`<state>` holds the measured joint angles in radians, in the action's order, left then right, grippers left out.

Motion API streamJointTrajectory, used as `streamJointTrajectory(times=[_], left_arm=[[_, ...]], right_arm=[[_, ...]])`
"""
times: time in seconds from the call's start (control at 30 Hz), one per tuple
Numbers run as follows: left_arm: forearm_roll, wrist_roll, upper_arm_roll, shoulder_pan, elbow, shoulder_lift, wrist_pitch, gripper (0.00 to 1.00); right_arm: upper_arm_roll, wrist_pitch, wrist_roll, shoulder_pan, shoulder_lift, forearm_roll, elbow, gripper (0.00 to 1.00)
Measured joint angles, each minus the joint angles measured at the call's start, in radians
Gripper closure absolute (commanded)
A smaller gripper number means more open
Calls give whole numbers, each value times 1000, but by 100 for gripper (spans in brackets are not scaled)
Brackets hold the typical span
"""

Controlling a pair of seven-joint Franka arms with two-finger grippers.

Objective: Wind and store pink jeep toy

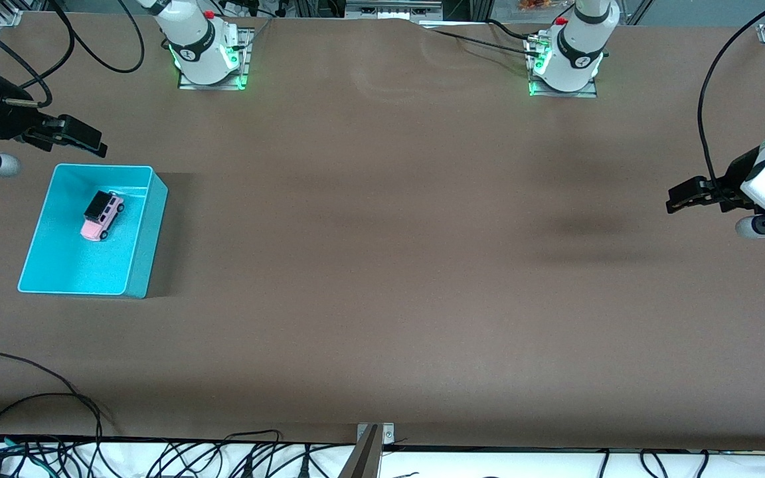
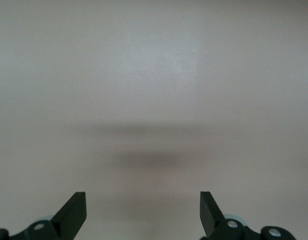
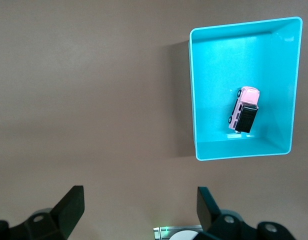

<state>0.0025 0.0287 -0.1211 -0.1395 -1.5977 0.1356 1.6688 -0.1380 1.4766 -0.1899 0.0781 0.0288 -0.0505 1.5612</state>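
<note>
Nearest the front camera, along the table edge, a tangle of black cables over a white strip, plus a metal bracket at the edge's middle. Farther up, toward the right arm's end of the table, a teal bin, open-topped and rectangular, resting flat on the brown surface. Inside it, the pink jeep toy, upright on its wheels, black roof on top, lying on the bin floor in the half farther from the front camera, angled against the bin's walls and touching none of them. Same toy seen from the right wrist view, near one short wall of the bin, pink hood pointing away from that wall. Slightly farther up, over the table beside the bin's far side, the right gripper, up in the air, jaws spread wide and holding nothing; both fingers apart in its own wrist view, with bare table between them. At the left arm's end, the left gripper, hovering over bare table, well apart from bin and toy, jaws likewise spread wide and empty; fingers framing only plain surface and a soft shadow. Farthest up, the two arm bases, right arm base and left arm base, each bolted on a metal plate and lit green at the foot.
</note>
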Motion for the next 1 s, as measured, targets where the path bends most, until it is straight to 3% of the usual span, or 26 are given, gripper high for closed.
streamJointTrajectory(times=[1.0], left_arm=[[0,0,0,0,0,0,0,0]], right_arm=[[20,15,77,7,4,-5,-2,0]])
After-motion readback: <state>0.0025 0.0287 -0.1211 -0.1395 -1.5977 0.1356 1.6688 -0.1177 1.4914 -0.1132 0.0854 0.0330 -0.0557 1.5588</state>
